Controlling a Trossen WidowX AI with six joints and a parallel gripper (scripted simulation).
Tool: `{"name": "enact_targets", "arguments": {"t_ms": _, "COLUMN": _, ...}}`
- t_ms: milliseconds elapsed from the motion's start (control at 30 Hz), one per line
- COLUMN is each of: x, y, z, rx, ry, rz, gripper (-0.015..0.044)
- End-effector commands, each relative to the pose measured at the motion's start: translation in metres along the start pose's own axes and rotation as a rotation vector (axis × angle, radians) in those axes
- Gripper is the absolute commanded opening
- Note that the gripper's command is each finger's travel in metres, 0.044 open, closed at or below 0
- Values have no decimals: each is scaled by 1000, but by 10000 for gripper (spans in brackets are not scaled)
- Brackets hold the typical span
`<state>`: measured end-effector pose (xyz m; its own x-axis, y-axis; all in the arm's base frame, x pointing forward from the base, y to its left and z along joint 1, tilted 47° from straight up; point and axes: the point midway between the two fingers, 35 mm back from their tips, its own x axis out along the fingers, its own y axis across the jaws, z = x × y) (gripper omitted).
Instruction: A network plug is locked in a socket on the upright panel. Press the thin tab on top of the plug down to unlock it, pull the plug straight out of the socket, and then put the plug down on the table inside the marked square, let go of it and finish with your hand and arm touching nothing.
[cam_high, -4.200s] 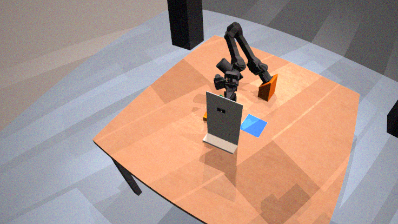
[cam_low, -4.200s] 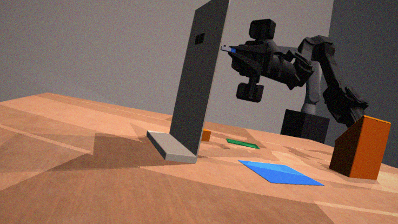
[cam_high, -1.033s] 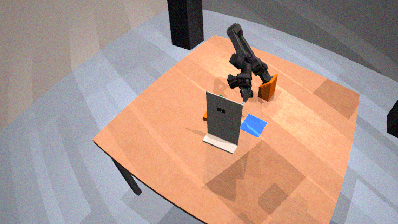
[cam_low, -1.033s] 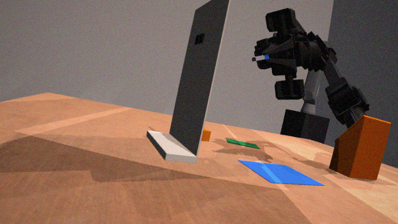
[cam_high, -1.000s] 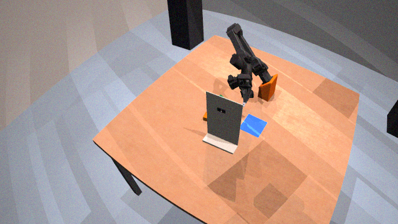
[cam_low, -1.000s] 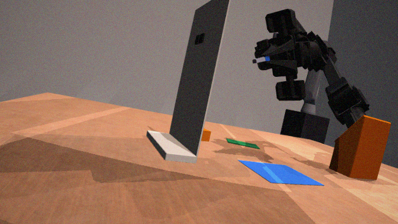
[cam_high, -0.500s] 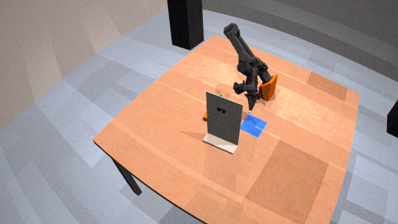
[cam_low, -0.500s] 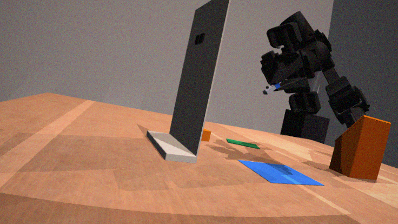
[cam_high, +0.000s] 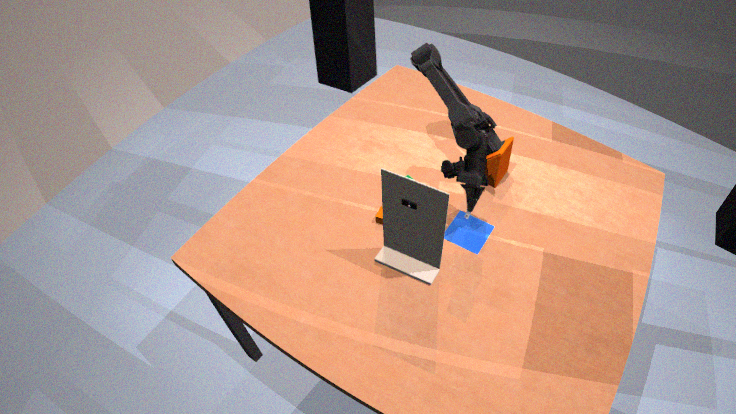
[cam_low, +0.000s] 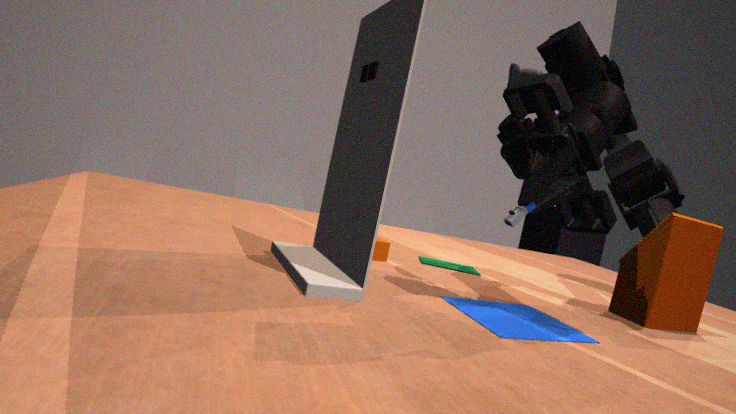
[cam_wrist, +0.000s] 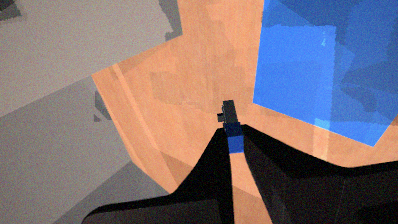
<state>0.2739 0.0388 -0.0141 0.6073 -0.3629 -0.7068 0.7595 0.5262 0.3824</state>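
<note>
The small network plug has a grey body and a blue rear part. My gripper is shut on the blue part; the grey end sticks out past the fingertips, tilted downward. The plug is in the air above the table, clear of the panel. The blue marked square lies flat on the table; in the wrist view it is to the right of the plug. The upright panel has dark socket openings high up.
A large orange wedge block stands near the arm, beyond the blue square. A small orange block and a green strip lie behind the panel. The panel's pale foot rests on the table.
</note>
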Motion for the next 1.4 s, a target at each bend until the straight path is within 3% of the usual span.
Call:
{"name": "enact_targets", "arguments": {"t_ms": 0, "x": 3, "y": -6, "z": -2, "rx": 2, "ry": -43, "rz": -41, "gripper": 0}}
{"name": "enact_targets", "arguments": {"t_ms": 367, "x": 9, "y": -29, "z": -7, "rx": -20, "ry": -152, "rz": -131, "gripper": 0}}
{"name": "enact_targets", "arguments": {"t_ms": 1367, "x": 33, "y": -46, "z": -5, "rx": -19, "ry": -150, "rz": -134, "gripper": 0}}
